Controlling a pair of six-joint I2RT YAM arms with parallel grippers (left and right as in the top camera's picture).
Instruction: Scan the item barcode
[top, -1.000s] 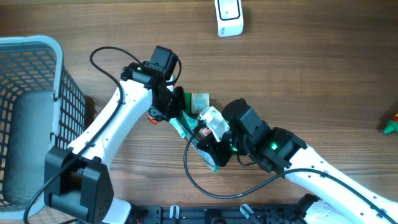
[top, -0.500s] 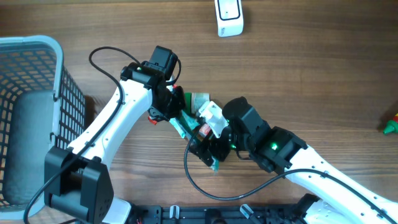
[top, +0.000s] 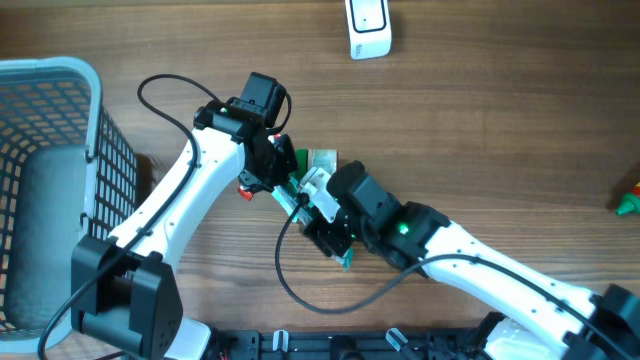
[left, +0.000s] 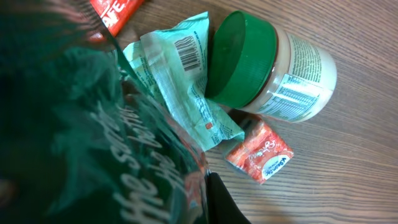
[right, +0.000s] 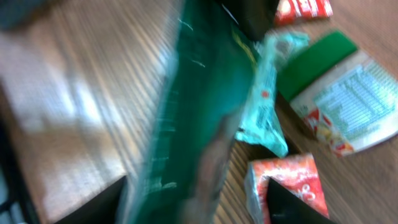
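Note:
A dark green snack bag (top: 338, 252) hangs tilted between both arms. My left gripper (top: 283, 178) is shut on its upper end; in the left wrist view the bag (left: 87, 124) fills the left side beside one black finger (left: 222, 202). My right gripper (right: 196, 199) stands open around the blurred bag (right: 186, 124), its fingers clear of both sides. In the overhead view the right gripper (top: 322, 222) is just below the left one. The white barcode scanner (top: 368, 27) stands at the far edge of the table.
Under the grippers lie a green-lidded jar (left: 273, 68), a pale teal packet with a barcode (left: 177, 81), a red sachet (left: 260, 151) and a red packet (top: 243, 188). A grey basket (top: 60, 75) stands at the left. A small green and red thing (top: 628, 203) lies at the right edge.
My right gripper has opened off the bag's lower part and moved left and up along the bag towards the left gripper. The left gripper has kept its hold and place.

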